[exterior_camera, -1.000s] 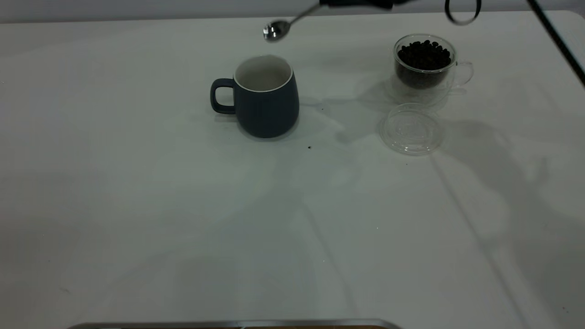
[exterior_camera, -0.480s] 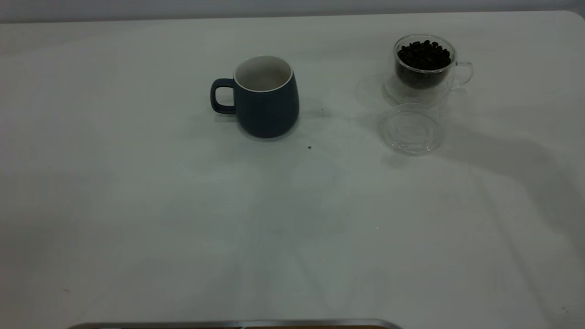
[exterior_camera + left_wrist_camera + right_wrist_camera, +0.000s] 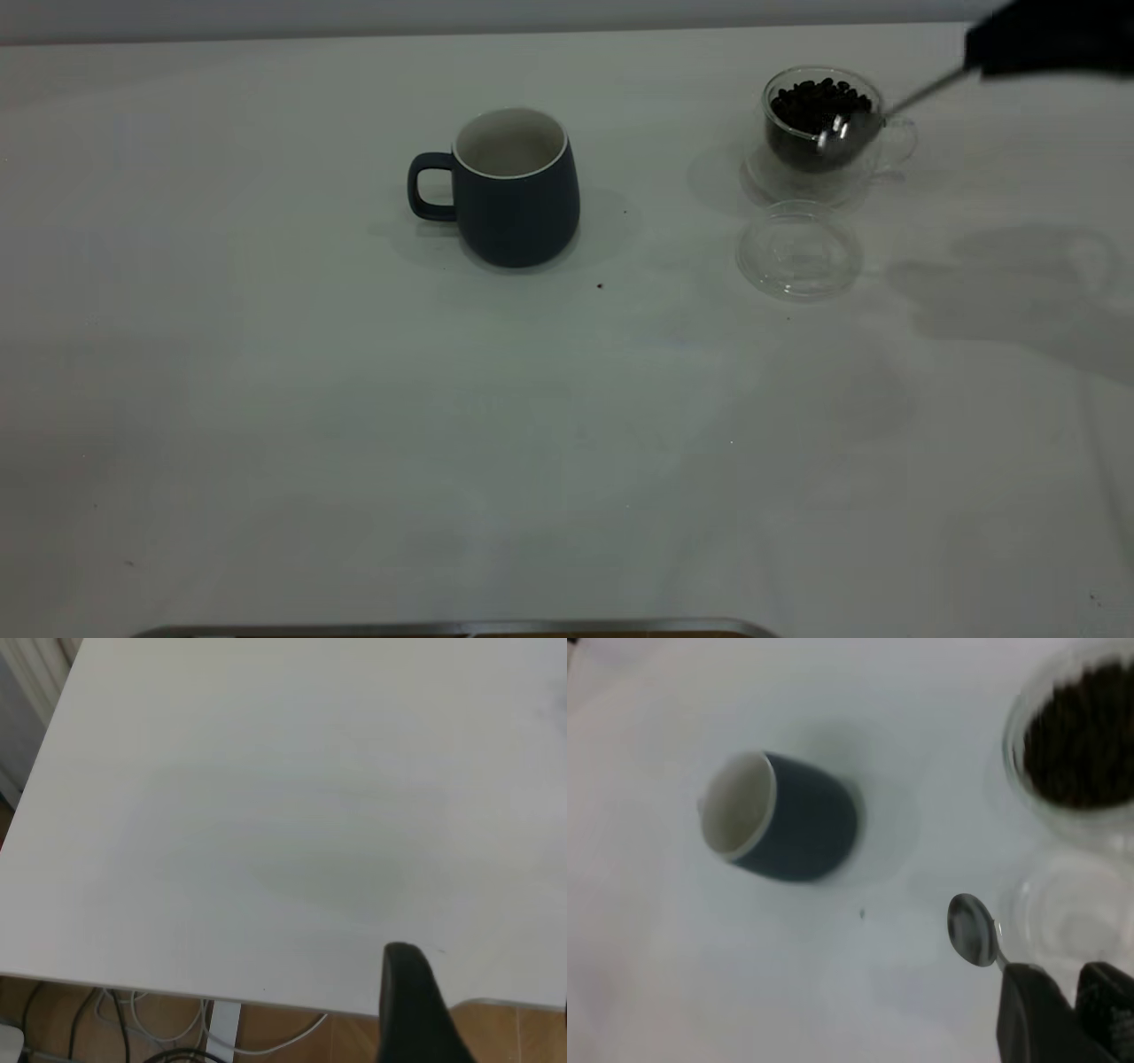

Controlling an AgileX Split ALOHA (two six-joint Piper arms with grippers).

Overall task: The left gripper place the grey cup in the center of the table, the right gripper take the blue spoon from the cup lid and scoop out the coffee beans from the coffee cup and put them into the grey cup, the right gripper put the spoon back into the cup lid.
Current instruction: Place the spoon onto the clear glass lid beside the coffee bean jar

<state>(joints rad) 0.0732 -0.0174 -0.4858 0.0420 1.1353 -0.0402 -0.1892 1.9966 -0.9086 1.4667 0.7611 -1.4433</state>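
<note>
At upper right, the small metal spoon point(image 3: 848, 127) was held clenched in the black right hand point(image 3: 974, 64), bowl seen against the clear glass coffee cup point(image 3: 824, 120). The dark blue-grey mug point(image 3: 514, 188) was left upper centre on the white bench point(image 3: 354, 425).

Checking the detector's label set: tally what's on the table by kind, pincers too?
Cups: 2, the grey cup and the coffee cup holding the coffee beans
Lids: 1, the cup lid
Spoons: 1, the blue spoon, in the right pincer
Pincers: 2, counting the left pincer, off at the table edge
Total: 6
</note>
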